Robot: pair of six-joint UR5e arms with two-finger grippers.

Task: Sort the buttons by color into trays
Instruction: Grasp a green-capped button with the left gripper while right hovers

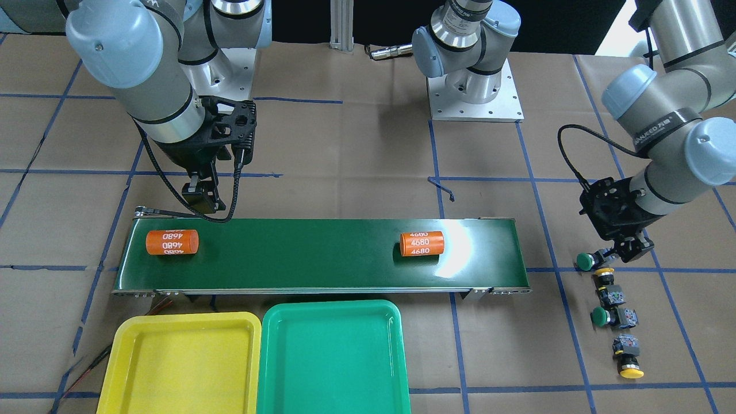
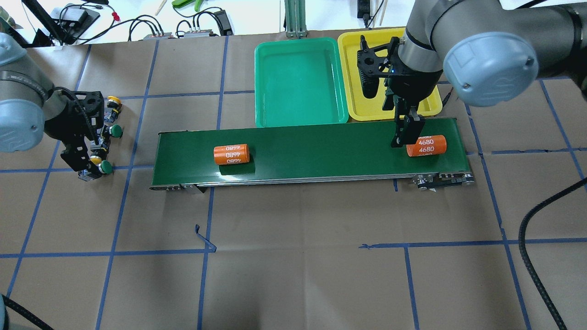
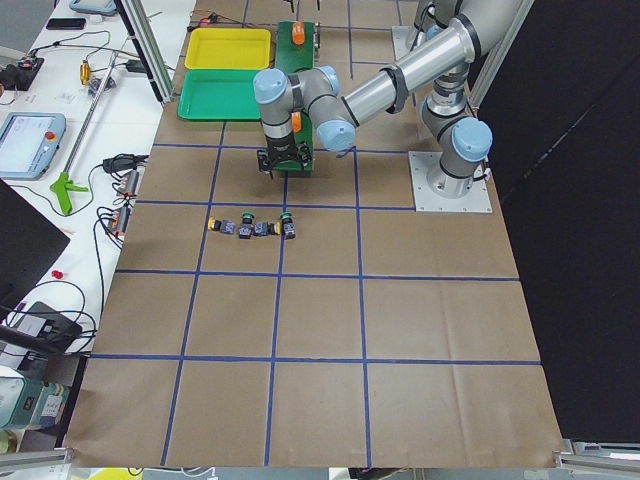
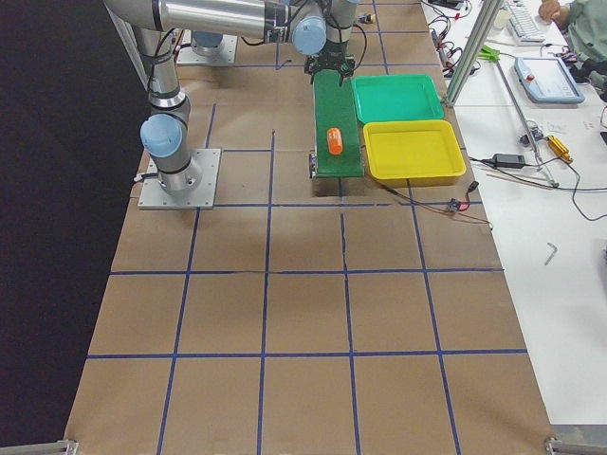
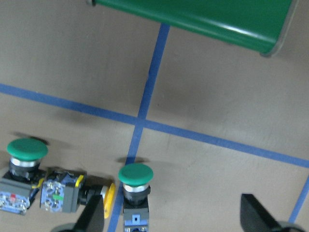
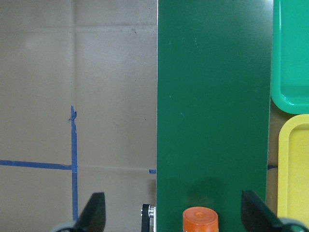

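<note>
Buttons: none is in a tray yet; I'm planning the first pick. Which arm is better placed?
Left. The left gripper, open, hangs over the row of buttons, a green button between its fingers in the wrist view. The right gripper is far along the belt, by an orange cylinder.

Dark-green conveyor belt (image 1: 299,259) lies lengthwise on brown-papered table (image 1: 356,144); blue tape grid (image 1: 435,155) over the paper; orange cylinder (image 1: 172,242) marked "4680" near one belt end; second orange cylinder (image 1: 422,243) well apart, past mid-belt.
</note>
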